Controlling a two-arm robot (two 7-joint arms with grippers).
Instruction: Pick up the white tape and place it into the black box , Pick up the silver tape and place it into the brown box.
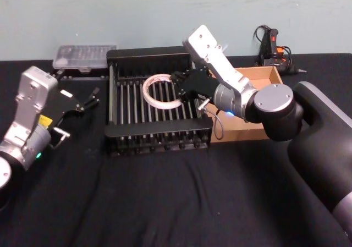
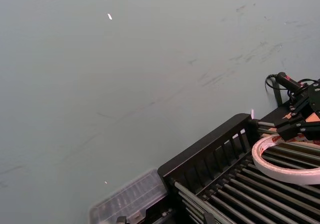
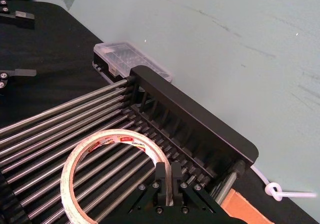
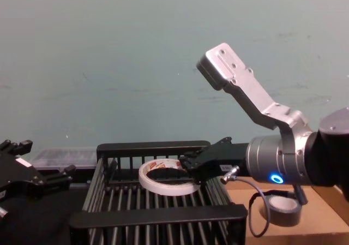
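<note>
While the left gripper (image 1: 82,100) idles open left of the black box (image 1: 159,132), the white tape (image 1: 159,91), a light, flexible ring best pinched across its thin wall, hangs over the box's slats, clamped by the right gripper (image 1: 179,89).

My right arm reaches forward and across to my left, elbow bent, wrist angled down. Right end effector (image 1: 177,87) has its fingers pinched together. Left end effector (image 1: 88,99) sits low at my left, fingers spread.
</note>
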